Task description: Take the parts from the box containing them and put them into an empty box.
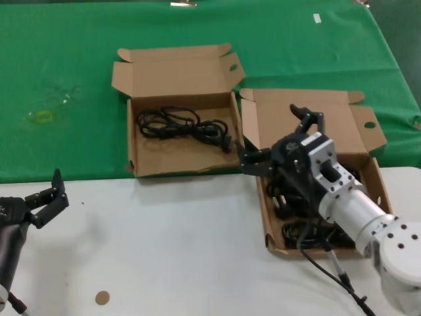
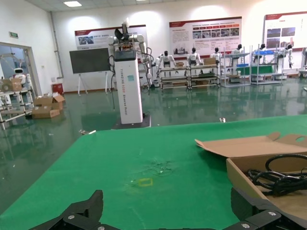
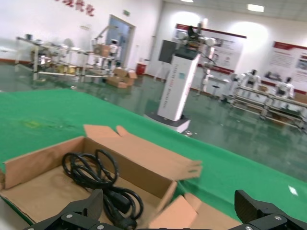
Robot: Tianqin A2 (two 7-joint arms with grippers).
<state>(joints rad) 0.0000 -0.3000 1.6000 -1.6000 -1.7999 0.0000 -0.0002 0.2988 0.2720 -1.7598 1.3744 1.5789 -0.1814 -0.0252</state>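
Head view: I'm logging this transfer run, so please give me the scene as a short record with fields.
left box: open, one cable bundle lying inside
right box: open, more cable bundles inside, partly hidden by the arm
right gripper: open, holding nothing, above the right box's far-left corner
left gripper: open, parked over the white table, away from both boxes
cloth: green, under the left box

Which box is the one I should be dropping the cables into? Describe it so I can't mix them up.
On the green cloth and the white table stand two open brown boxes. Yours is the box on the robot's left, holding one cable bundle. The right gripper hovers open over the other box.
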